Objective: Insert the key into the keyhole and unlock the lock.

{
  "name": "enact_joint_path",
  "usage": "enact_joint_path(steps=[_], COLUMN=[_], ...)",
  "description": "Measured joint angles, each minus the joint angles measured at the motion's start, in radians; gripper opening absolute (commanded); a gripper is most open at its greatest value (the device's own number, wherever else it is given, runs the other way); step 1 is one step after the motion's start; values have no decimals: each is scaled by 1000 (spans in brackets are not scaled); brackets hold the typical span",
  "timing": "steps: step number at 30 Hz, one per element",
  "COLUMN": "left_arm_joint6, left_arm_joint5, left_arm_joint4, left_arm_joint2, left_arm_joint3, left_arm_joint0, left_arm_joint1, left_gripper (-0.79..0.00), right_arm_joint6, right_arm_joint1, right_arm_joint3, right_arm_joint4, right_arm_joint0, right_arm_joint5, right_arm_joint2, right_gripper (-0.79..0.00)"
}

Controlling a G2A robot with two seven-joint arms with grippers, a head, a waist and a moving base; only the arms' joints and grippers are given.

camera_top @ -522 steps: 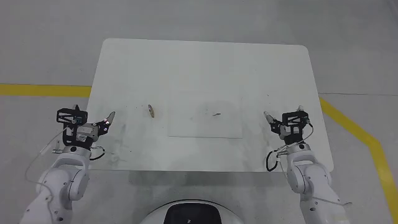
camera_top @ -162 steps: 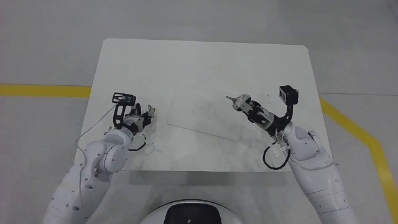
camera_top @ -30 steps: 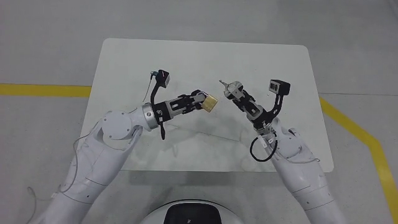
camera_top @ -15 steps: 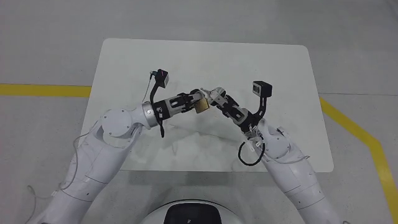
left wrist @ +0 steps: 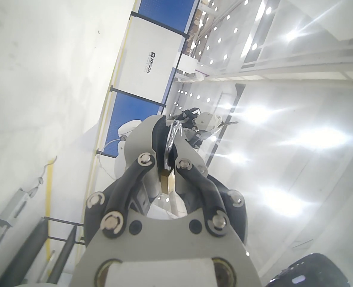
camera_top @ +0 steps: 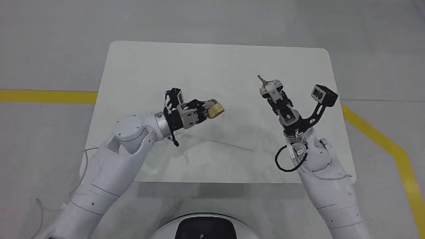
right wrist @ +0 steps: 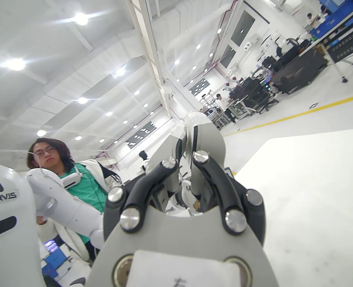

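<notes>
A brass padlock [camera_top: 214,109] with a silver shackle [left wrist: 171,138] is held above the middle of the white table [camera_top: 199,63]. My left gripper [camera_top: 206,111] is shut on the padlock, and its brass body [left wrist: 164,182] shows between the fingers. To the lock's right my right gripper [camera_top: 268,87] is raised over the table, shut on a small metal key [camera_top: 261,78] whose tip sticks out past the fingertips. From the left wrist, the right gripper [left wrist: 206,120] and key [left wrist: 231,124] stand apart from the lock. The right gripper [right wrist: 188,134] has its fingers pressed together.
A thin clear sheet [camera_top: 229,147] lies flat on the table below the two grippers. The table's far half [camera_top: 219,60] is bare. A yellow floor line [camera_top: 46,96] runs past the table's left side.
Half a second ago the right gripper's key was at the padlock. It has since drawn back to the right and away from it. The left gripper still holds the lock, turned slightly.
</notes>
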Motion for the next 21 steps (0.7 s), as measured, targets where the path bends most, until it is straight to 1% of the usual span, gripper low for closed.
enact_joint_path(steps=[3, 7, 21], left_arm_joint6=[33, 53, 52], left_arm_joint5=[40, 30, 30], left_arm_joint4=[-1, 6, 6], left_arm_joint2=[25, 39, 38], left_arm_joint3=[3, -7, -6], left_arm_joint0=[-27, -40, -39], left_arm_joint1=[-8, -12, -12], left_gripper=[-785, -785, -785], right_arm_joint6=[-37, -49, -47], right_arm_joint1=[4, 8, 9], right_arm_joint3=[-22, -32, -30], right_arm_joint4=[-89, -144, -143], right_arm_joint0=[-25, -47, -48], right_arm_joint5=[7, 19, 20], right_arm_joint2=[65, 122, 126], right_gripper=[-785, -785, -785])
